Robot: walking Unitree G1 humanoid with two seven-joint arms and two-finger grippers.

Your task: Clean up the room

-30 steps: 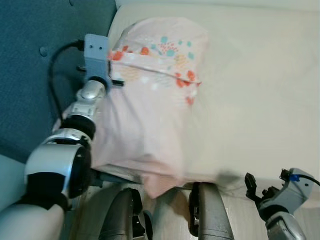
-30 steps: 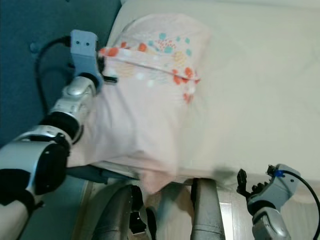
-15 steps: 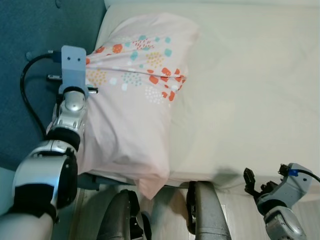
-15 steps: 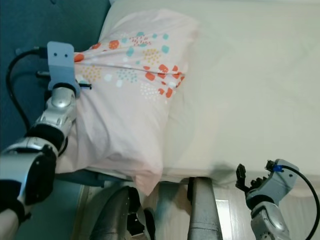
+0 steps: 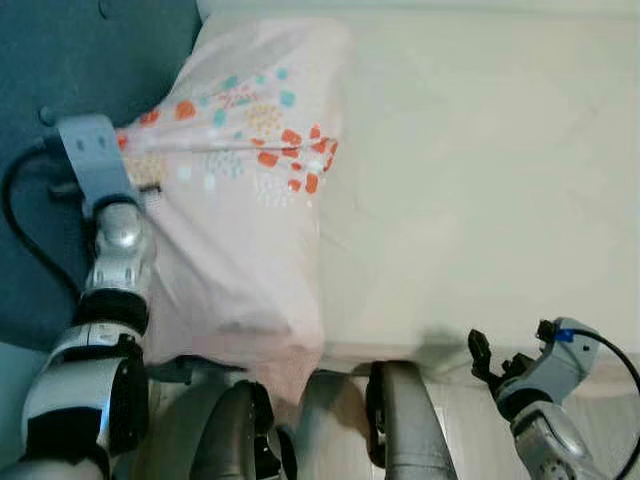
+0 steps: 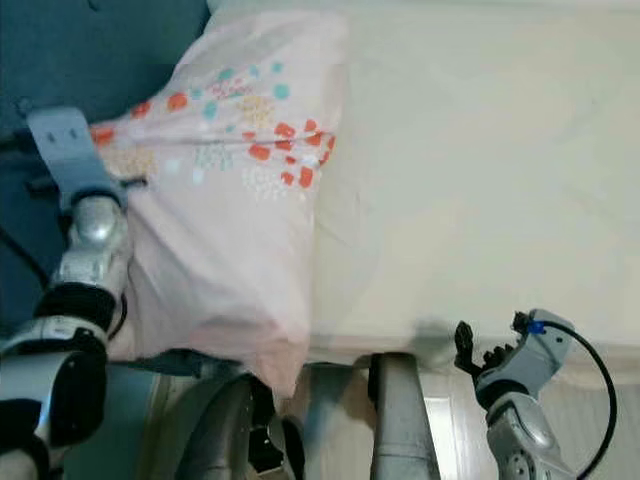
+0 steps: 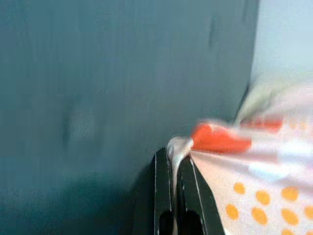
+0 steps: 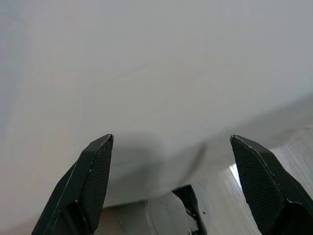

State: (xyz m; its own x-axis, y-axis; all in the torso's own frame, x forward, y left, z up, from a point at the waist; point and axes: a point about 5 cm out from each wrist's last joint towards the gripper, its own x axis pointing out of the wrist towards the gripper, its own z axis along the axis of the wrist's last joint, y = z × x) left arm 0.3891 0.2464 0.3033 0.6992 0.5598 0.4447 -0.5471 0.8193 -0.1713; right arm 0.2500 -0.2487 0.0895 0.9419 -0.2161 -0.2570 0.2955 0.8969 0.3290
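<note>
Pinching an edge of the pink patterned pillow (image 5: 240, 200) on the cream bed (image 5: 480, 170) beside the teal headboard (image 5: 60, 70): left gripper (image 7: 172, 196); right gripper (image 8: 171, 186), fingers spread wide, near bed's edge.

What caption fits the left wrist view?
Left hand shut on the pink pillow's edge, beside the teal headboard.

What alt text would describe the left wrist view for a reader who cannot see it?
The left claw is shut on a pinched edge of a pink pillowcase printed with orange dots. Behind it rises a dark teal padded headboard.
</note>
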